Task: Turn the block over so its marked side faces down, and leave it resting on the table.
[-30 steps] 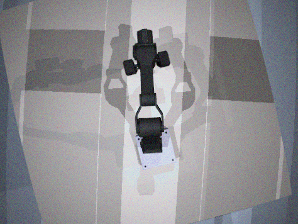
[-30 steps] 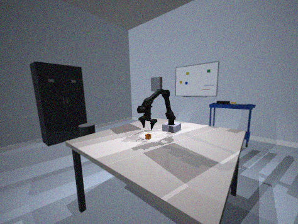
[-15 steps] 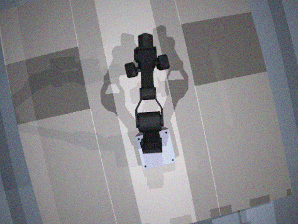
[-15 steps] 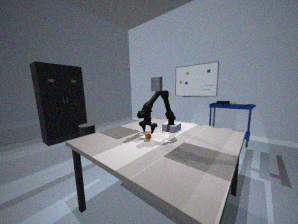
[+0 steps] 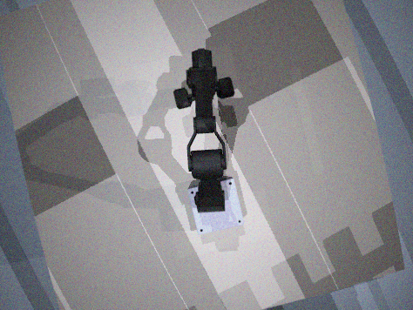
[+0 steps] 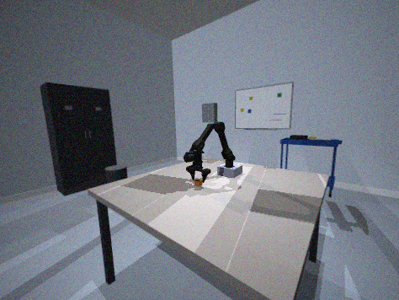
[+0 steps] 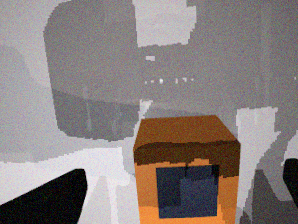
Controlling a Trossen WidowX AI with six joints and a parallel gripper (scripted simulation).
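An orange block point(image 6: 198, 183) point(image 7: 146, 192) stands on the table point(image 5: 340, 152) point(image 6: 181, 215). In the wrist view a dark blue square mark point(image 7: 187, 192) shows on its upper face, and a brown unmarked side shows beyond it. The marked side faces up. My gripper point(image 5: 203, 92) point(image 6: 199, 179) point(image 7: 185, 174) is open and points down over the block. In the wrist view one finger is at each side of the block, with a gap on both sides. Nothing is held. The arm hides the block in the top view.
The arm's pale base plate point(image 5: 222, 222) point(image 6: 232, 171) is mounted on the table behind the block. A dark cabinet point(image 6: 80, 139), a blue cart point(image 6: 311, 143) and a whiteboard point(image 6: 265, 105) are beyond the table. Shadows and bright bands cross the tabletop.
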